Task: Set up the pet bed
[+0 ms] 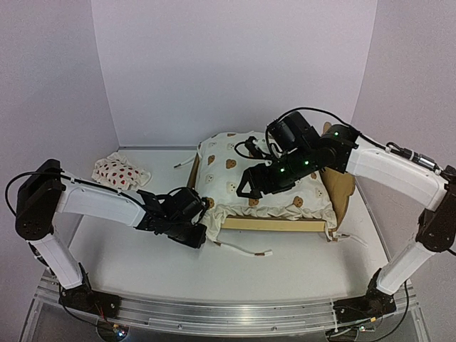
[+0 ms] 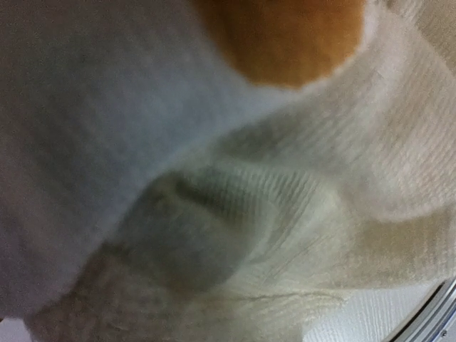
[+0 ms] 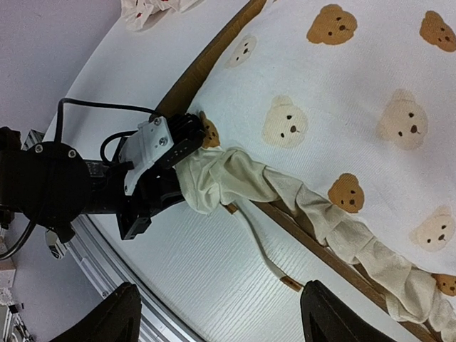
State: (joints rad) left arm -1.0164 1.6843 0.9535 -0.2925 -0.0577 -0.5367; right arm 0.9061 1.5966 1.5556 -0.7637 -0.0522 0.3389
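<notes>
Seemingly left end effector (image 3: 182, 167) pinches cushion (image 3: 342, 92); own camera blurred.

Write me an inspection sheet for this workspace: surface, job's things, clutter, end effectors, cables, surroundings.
Surface: white table, faintly grained.
Job's things: pet bed stands mid-table towards the rear; bear-print cushion lies on it, its front edge bunched along the front rail.
Clutter: strawberry pillow on the table, rear left, apart from the bed; white tie lies loose in front of the bed.
End effectors: left end effector shut on the cushion's front-left corner; right end effector open above the cushion, holding nothing.
Cables: black cable on the left arm; another arcs over the right arm.
Surroundings: plain white walls on three sides; metal rail at the near edge.
</notes>
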